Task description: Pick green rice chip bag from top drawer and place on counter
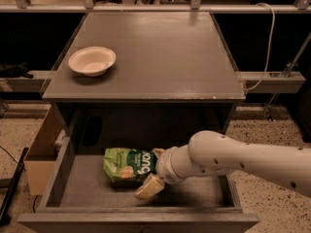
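Note:
The green rice chip bag [127,164] lies on the floor of the open top drawer [197,194], left of its middle. My white arm reaches in from the right. My gripper [153,170] is at the bag's right end, open, with one tan finger [149,186] in front of the bag and the other [158,152] behind it. The bag's right edge sits between the fingers and the bag rests on the drawer floor. The counter [165,52] is above the drawer.
A white bowl [92,60] stands on the counter's left side. A dark object [91,130] lies at the drawer's back left. A cardboard box [40,152] stands on the floor left of the drawer. A white cable [265,42] hangs at the right.

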### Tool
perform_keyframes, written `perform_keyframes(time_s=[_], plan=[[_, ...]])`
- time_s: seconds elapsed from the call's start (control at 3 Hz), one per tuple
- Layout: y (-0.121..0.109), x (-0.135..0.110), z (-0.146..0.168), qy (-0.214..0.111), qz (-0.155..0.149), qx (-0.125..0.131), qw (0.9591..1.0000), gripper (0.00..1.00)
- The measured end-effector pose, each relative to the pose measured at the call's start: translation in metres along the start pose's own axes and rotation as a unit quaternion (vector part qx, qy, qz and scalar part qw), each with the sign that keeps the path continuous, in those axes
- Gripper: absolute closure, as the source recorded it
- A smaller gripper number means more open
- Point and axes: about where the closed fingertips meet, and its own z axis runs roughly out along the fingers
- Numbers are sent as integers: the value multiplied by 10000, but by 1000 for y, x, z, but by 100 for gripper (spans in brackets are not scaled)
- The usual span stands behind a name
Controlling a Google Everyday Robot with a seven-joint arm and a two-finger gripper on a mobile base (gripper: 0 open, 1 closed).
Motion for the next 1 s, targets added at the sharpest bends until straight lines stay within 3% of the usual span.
perform_keyframes(time_s=[1.0], plan=[[0, 0, 0, 0, 0, 0, 10000, 86]])
